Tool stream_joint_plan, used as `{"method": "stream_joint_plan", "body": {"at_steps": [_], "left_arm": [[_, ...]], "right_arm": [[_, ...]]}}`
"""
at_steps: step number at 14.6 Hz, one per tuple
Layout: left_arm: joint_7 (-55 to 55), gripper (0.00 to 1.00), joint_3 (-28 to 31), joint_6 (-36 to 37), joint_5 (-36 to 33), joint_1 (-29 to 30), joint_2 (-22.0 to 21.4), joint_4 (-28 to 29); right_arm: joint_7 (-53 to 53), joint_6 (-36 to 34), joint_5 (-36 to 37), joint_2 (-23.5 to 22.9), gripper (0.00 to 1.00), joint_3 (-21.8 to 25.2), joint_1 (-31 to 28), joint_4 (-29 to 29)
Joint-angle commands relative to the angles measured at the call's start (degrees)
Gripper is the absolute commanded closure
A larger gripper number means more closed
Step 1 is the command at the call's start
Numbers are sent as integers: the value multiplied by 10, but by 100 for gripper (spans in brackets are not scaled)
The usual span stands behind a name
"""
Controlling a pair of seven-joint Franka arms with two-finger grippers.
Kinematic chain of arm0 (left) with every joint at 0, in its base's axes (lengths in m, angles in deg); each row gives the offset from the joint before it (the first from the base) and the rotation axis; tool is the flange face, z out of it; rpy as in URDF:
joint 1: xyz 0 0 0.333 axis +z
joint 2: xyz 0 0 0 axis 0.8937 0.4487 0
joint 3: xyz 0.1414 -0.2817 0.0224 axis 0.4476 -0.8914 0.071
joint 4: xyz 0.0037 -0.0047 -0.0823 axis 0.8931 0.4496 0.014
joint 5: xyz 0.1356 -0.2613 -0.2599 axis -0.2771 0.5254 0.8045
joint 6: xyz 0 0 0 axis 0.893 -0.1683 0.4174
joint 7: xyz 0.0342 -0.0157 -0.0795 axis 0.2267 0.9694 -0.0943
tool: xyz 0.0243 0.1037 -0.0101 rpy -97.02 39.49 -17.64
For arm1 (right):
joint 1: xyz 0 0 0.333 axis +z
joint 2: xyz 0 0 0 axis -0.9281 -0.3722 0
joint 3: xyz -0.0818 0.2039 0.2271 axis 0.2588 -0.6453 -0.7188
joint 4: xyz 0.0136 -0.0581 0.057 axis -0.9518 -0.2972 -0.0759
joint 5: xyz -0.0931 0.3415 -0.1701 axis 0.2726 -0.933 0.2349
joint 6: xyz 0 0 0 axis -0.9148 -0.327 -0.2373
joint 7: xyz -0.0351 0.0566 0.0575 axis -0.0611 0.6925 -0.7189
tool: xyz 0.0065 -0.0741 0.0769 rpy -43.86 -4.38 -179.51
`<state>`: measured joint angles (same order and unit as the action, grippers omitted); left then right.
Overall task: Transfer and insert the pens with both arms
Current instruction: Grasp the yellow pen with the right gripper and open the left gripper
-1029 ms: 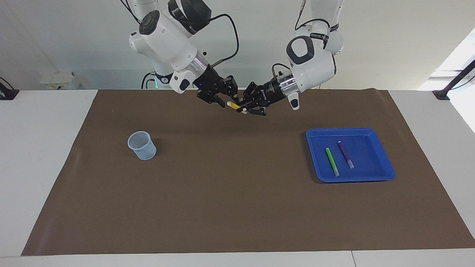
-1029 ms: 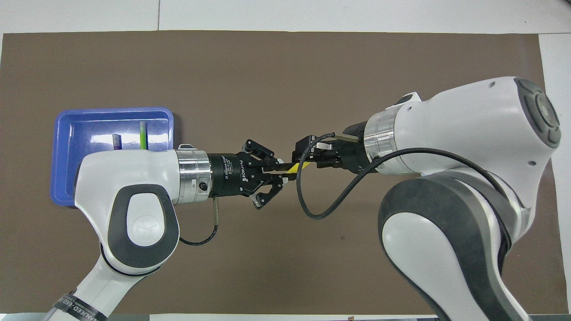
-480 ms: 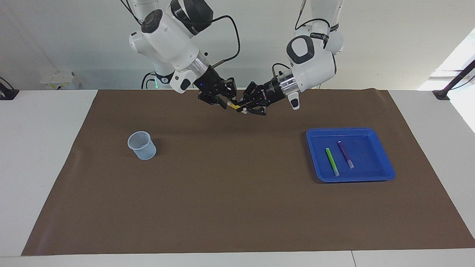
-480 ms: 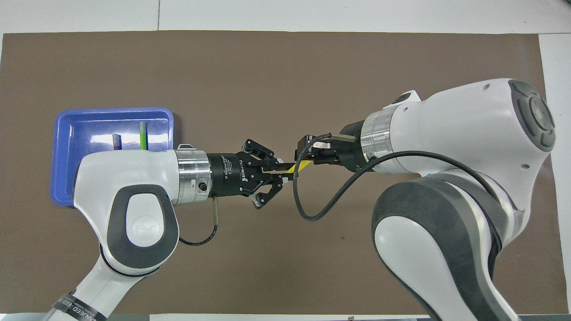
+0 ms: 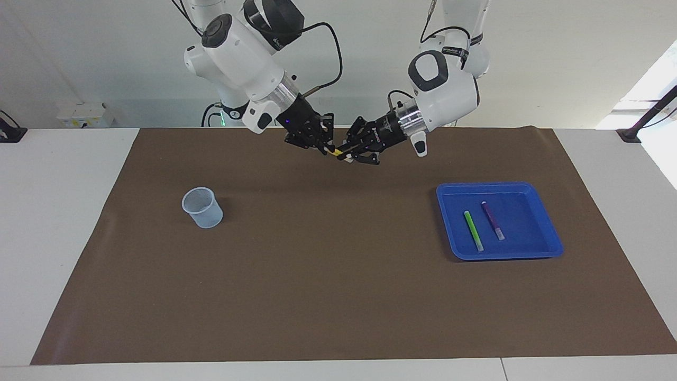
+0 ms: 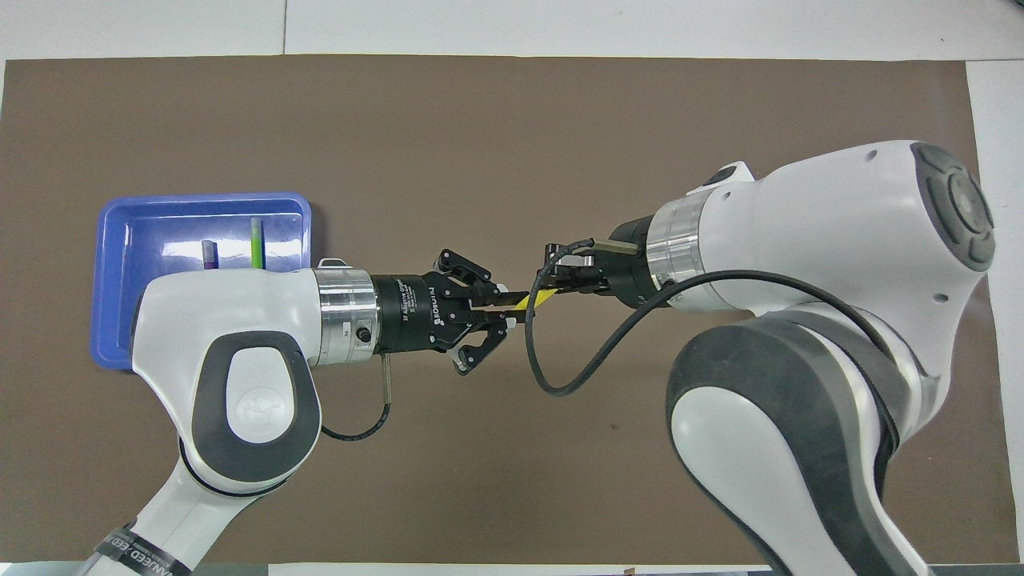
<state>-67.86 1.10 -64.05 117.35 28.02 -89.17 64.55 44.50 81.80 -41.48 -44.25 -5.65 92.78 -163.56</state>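
Pens are being passed one at a time, and the yellow pen [image 5: 335, 152] is the one now being held in the air between the two arms, above the middle of the brown mat [image 5: 338, 296]. What is changing is the right end effector [image 5: 323, 148]: a second ago its fingers were standing apart around the pen's free end, and now they are closing together on it, while the left end effector [image 5: 344, 154] is staying clamped on the pen's other end as before. So both arms are gripping the same pen at this instant, which I judge to be the middle of the handover; the left arm would need to release before the right one can carry the pen away. The likely goal is the pale mesh cup [image 5: 202, 207], which is standing on the mat toward the right arm's end of the table, well apart from the arms. The green pen [image 5: 473, 230] and the purple pen [image 5: 492, 220] are lying side by side in the blue tray [image 5: 547, 248] toward the left arm's end, untouched, so most of the task is remaining.
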Motion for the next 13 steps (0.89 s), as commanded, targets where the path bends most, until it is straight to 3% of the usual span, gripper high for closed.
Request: {"method": "stream_joint_plan", "body": {"at_steps": [1,2,3,4,8,11,13], "left_arm": [[7,100,6,-24,20,-15,-15,11],[8,100,6,-27,20,-18,-19,11],[8,47,6,-37,20,-19,-21,11],[4,1,6,-49,20,-19,-24,11],[1,0,6,-59,18,-23,-26,12],[3,0,6,-58,6,-22,-25,11],[4,0,6,-53,-31,-16,-24,11]], "right_arm": [[-1,-1,5,-6,100,-1,-6,6],[-1,-3,4,-6,100,-1,-7,6],[-1,-4,4,-6,100,-1,-8,6],[-1,-4,4,-5,100,0,-8,6],[1,-40,15,-5,100,4,-10,13],[91,-153,143,-5,100,4,-39,64],[194,-199,167,-5,100,7,-79,79]]}}
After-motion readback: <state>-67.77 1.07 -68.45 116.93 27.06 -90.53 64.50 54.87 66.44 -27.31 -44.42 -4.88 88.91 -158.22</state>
